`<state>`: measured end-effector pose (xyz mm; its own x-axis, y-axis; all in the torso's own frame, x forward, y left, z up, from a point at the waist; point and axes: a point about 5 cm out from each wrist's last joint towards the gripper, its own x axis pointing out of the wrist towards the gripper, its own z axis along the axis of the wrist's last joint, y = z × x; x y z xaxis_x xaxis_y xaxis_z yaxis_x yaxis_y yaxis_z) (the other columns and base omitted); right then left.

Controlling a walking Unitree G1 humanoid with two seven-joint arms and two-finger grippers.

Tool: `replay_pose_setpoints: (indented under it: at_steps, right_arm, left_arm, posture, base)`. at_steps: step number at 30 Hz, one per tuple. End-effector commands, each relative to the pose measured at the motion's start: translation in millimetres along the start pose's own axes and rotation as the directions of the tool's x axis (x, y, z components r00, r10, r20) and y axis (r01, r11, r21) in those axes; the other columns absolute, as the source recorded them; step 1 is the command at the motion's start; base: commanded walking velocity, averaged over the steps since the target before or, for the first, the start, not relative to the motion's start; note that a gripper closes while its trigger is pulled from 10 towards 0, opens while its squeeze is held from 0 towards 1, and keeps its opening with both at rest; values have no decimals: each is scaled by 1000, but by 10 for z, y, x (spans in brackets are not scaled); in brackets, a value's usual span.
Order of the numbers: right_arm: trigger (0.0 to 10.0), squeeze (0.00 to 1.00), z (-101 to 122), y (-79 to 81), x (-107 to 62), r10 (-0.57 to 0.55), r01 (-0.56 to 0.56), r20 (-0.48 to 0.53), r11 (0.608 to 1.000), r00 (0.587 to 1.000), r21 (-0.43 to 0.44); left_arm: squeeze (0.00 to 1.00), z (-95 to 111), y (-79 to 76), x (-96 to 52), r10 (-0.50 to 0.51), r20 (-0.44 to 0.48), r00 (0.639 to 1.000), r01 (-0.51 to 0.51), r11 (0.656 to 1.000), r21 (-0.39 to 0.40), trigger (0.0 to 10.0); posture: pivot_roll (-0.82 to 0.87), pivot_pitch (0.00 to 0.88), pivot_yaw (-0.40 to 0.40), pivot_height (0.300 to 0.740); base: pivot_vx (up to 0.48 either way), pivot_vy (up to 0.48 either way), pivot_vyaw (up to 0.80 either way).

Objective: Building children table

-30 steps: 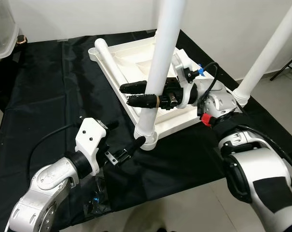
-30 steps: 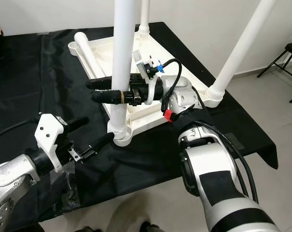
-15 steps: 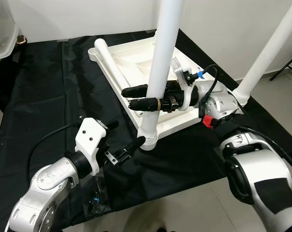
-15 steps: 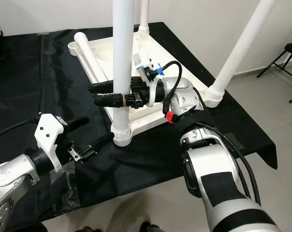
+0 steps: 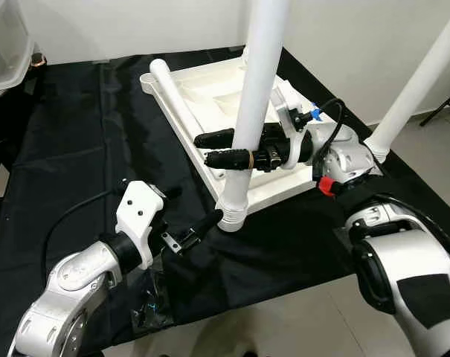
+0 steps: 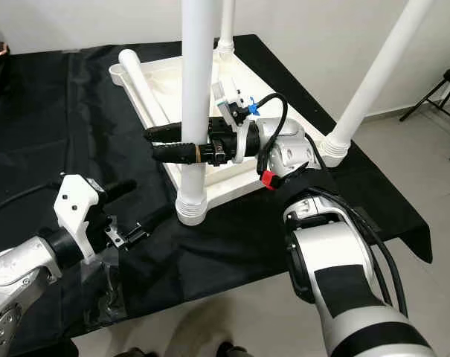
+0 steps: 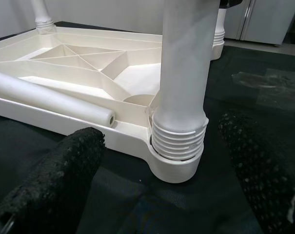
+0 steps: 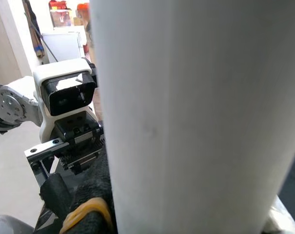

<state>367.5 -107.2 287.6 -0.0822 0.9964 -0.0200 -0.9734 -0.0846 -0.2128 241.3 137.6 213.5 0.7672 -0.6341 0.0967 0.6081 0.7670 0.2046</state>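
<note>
An upturned white children's table (image 5: 210, 89) lies on a black-draped tabletop (image 5: 61, 149). The right claw (image 5: 225, 149) grips its upright near leg (image 5: 254, 97); the left claw (image 5: 187, 216) gapes open just beside that leg's threaded base (image 7: 179, 146).

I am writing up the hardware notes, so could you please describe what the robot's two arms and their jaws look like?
Both arms are glossy silver-white shells with black joints. The left gripper has textured black fingers on a white block, with a black cable looping behind. The right gripper has matching fingers, one with a yellowish band, plus a black cable, blue clip and red tag.
</note>
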Motion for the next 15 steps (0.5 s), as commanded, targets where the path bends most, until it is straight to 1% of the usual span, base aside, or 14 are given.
replay_pose_setpoints:
  at_steps: [1,7,11,14,15]
  right_arm:
    - [10000,0,-140,38,-57,12,-9,-64,999,998,39]
    - [10000,0,-153,26,-53,2,2,-76,999,997,43]
    - [10000,0,-265,38,-6,-13,20,-92,997,996,73]
    - [10000,0,-301,38,9,-24,33,-104,996,994,81]
    - [10000,0,-335,33,20,-41,52,-116,994,992,93]
  left_arm:
    - [0,-13,-9,-4,-5,-7,1000,5,1000,9,10000]
    - [0,-7,-2,3,-2,-4,1000,2,1000,14,10000]
    - [0,28,12,71,23,25,999,-24,1000,7,10000]
    - [0,37,16,85,32,34,999,-32,999,2,10000]
    - [0,41,15,93,36,38,999,-36,999,-1,10000]
  posture:
    - [123,225,-70,740]
    - [121,227,-69,740]
    - [118,227,-68,740]
    - [119,228,-68,740]
    - [119,228,-68,740]
  base:
    - [0,0,0]
    - [0,0,0]
    - [0,0,0]
    - [0,0,0]
    - [0,0,0]
